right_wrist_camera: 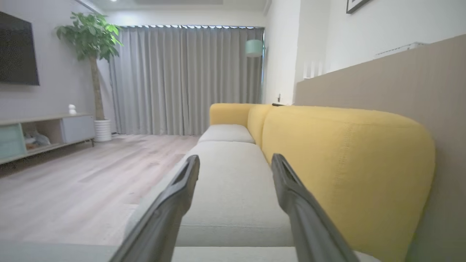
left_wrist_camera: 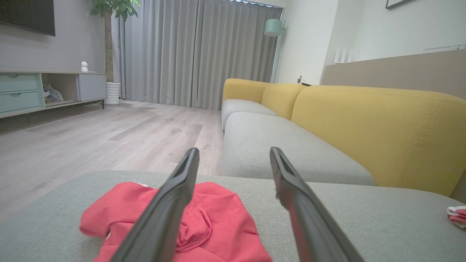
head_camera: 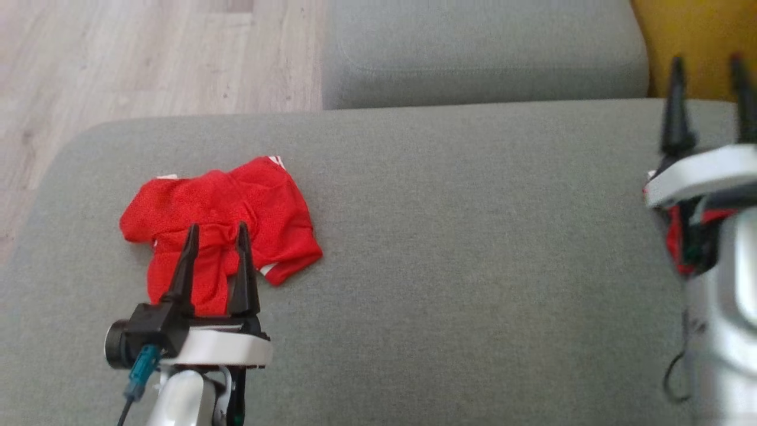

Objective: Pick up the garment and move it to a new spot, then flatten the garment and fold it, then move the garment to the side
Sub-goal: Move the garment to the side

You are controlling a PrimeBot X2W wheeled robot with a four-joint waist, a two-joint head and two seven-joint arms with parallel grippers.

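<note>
The garment point(head_camera: 225, 219) is red with white trim and lies crumpled on the left part of the grey sofa cushion point(head_camera: 473, 236). My left gripper point(head_camera: 216, 228) hovers over the garment's near edge, open, with nothing between its fingers. In the left wrist view the garment point(left_wrist_camera: 225, 218) spreads below and between those fingers point(left_wrist_camera: 174, 203). My right gripper point(head_camera: 706, 59) stands open at the far right, over the cushion's right end and well apart from the garment. In its own wrist view the right gripper point(right_wrist_camera: 235, 157) is empty.
A small red and white piece of cloth point(left_wrist_camera: 458, 214) lies at the cushion's right end. A second grey cushion point(head_camera: 485, 53) lies beyond, with a yellow backrest point(head_camera: 680, 41) on the right. Wooden floor point(head_camera: 118, 65) borders the cushion's left edge.
</note>
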